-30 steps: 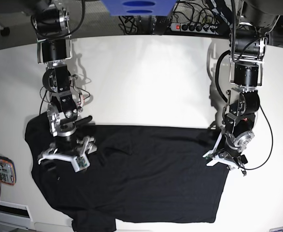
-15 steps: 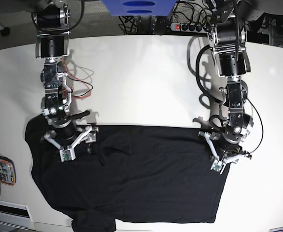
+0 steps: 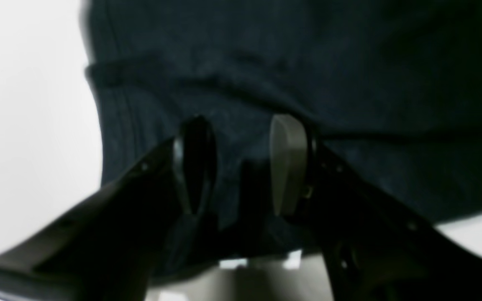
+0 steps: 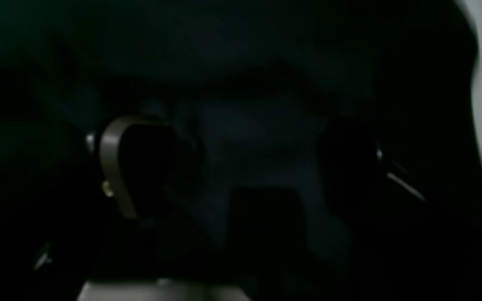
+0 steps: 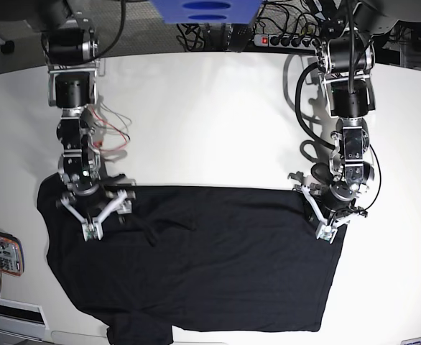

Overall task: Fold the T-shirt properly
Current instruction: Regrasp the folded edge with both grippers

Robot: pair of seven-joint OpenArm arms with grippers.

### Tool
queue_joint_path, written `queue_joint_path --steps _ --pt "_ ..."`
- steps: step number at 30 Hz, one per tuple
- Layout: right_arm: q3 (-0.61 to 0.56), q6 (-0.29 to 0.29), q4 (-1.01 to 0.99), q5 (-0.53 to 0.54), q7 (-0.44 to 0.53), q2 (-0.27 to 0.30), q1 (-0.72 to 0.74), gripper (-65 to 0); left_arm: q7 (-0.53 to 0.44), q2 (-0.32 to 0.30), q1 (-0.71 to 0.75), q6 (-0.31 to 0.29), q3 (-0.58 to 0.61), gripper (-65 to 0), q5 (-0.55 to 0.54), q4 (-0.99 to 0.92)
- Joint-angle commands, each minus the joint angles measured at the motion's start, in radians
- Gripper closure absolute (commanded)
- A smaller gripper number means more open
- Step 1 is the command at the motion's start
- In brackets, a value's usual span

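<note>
White table point(image 5: 210, 122) between my two arms is bare cloth-free surface, free to pass. T-shirt point(image 5: 210, 259) covers most of the near half. My left gripper point(image 5: 330, 213) and right gripper point(image 5: 95, 208) sit low on its far edge. Loose red wires point(image 5: 113, 133) hang beside my right arm. Power strip point(image 5: 289, 40) and cables crowd the far rim.

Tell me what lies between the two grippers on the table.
Only the black T-shirt: its top edge runs from the right gripper to the left gripper, as the base view shows.
</note>
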Motion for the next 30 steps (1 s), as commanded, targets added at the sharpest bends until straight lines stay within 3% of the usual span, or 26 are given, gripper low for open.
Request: queue_joint_path --steps 1,19,30 --pt "0.004 -0.001 0.024 0.003 0.039 0.003 0.038 -56.5 -0.002 -0.006 0.001 -0.001 -0.002 -24.9 -0.009 0.003" --pt "0.003 -0.001 0.131 0.001 0.081 0.003 -0.227 -56.5 -0.027 -0.073 0.153 -0.001 -0.003 -24.9 -0.238 0.013" --pt "0.007 -0.001 0.193 0.001 0.081 0.003 -0.297 -56.5 -0.02 -0.087 0.23 -0.001 -0.003 -24.9 -0.248 0.11"
